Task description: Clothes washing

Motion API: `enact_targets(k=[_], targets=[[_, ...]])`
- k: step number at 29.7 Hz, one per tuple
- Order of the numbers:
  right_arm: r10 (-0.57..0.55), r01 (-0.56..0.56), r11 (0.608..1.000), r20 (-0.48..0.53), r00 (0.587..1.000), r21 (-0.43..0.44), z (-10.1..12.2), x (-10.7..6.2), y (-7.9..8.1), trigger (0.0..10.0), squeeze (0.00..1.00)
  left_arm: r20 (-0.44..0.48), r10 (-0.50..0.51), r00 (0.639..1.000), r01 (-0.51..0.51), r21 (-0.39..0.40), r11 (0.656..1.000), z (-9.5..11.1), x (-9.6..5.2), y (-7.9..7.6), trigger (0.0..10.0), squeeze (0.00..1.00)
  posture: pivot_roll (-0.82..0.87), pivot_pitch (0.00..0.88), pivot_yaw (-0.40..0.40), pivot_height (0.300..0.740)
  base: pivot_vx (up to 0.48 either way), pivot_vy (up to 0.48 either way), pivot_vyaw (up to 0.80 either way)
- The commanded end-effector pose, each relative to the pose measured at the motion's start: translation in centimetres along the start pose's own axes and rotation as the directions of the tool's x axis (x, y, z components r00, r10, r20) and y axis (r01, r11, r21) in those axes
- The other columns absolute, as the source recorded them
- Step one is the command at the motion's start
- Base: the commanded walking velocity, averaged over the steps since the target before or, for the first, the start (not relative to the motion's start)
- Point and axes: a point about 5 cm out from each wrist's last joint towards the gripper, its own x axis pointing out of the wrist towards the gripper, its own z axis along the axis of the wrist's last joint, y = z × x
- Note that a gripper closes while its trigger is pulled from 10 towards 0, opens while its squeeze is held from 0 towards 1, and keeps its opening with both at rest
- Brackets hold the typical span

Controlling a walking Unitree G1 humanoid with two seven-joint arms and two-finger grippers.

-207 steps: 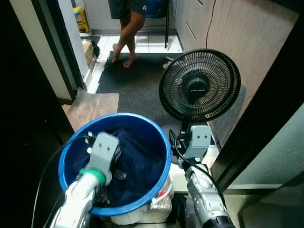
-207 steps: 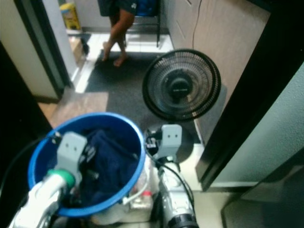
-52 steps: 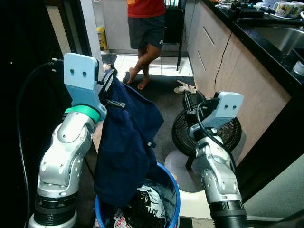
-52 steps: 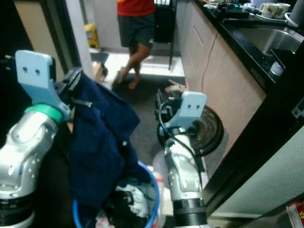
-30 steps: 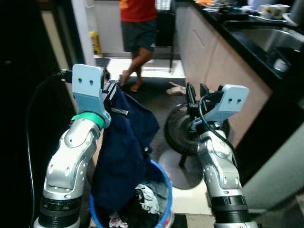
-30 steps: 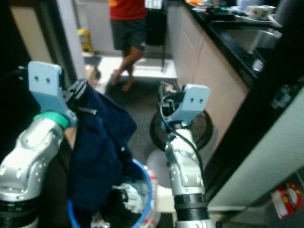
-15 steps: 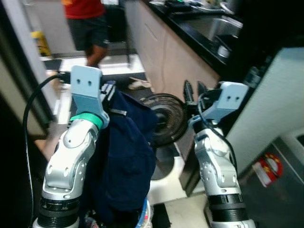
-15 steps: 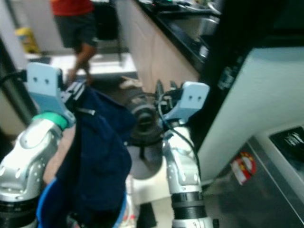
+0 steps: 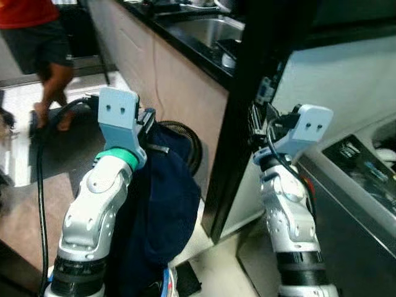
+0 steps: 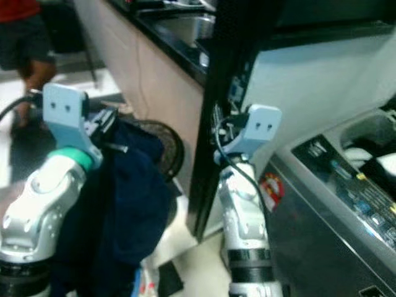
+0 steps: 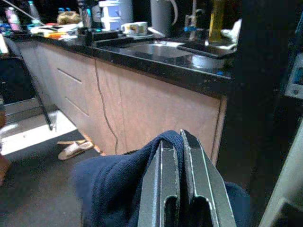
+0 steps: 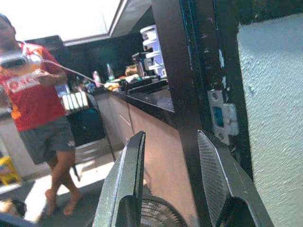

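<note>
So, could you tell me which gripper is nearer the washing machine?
Right. The right gripper is raised beside the dark door frame, just left of the washing machine; the left gripper, shut on the navy garment, is farther left.

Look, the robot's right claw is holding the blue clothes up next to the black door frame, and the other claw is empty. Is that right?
Not quite. It is the left claw that is shut on the blue clothes, as the left wrist view shows. The right claw is the empty one, open, up by the black door frame.
</note>
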Motion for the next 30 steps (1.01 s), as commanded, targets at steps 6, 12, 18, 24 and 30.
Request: enact_targets(k=[6, 12, 18, 24, 30], targets=[[-0.027, 0.027, 1.000, 0.003, 1.000, -0.006, 0.1, -0.2, -0.7, 10.0, 0.00, 0.016, -0.018, 1.000, 0.018, 0.001, 1.000, 0.4, 0.1, -0.4, 10.0, 0.00, 0.07, 0.023, 0.035, 0.740, 0.000, 0.000, -0.80], [-0.033, 0.033, 0.999, 0.006, 0.999, -0.002, 0.2, -0.2, -0.8, 10.0, 0.00, 0.016, -0.019, 1.000, 0.019, 0.002, 1.000, 0.4, 0.1, -0.3, 10.0, 0.00, 0.07, 0.022, 0.040, 0.740, 0.000, 0.000, -0.80], [-0.033, 0.033, 0.999, 0.016, 0.999, 0.003, 0.4, -0.1, -0.8, 10.0, 0.00, 0.015, -0.021, 1.000, 0.021, 0.003, 1.000, 0.3, 0.1, -0.3, 10.0, 0.00, 0.07, 0.020, 0.039, 0.740, 0.000, 0.000, -0.53], [-0.028, 0.028, 1.000, 0.036, 0.999, 0.010, 1.0, 0.2, -0.7, 10.0, 0.00, 0.015, -0.021, 1.000, 0.021, 0.004, 1.000, 0.3, 0.2, -0.3, 10.0, 0.00, 0.06, 0.016, 0.038, 0.740, 0.000, 0.000, -0.53], [-0.023, 0.022, 1.000, 0.055, 0.998, 0.017, 1.6, 0.5, -0.5, 10.0, 0.00, 0.016, -0.021, 1.000, 0.021, 0.006, 1.000, 0.3, 0.2, -0.3, 10.0, 0.00, 0.06, 0.016, 0.038, 0.740, 0.000, 0.000, -0.27]])
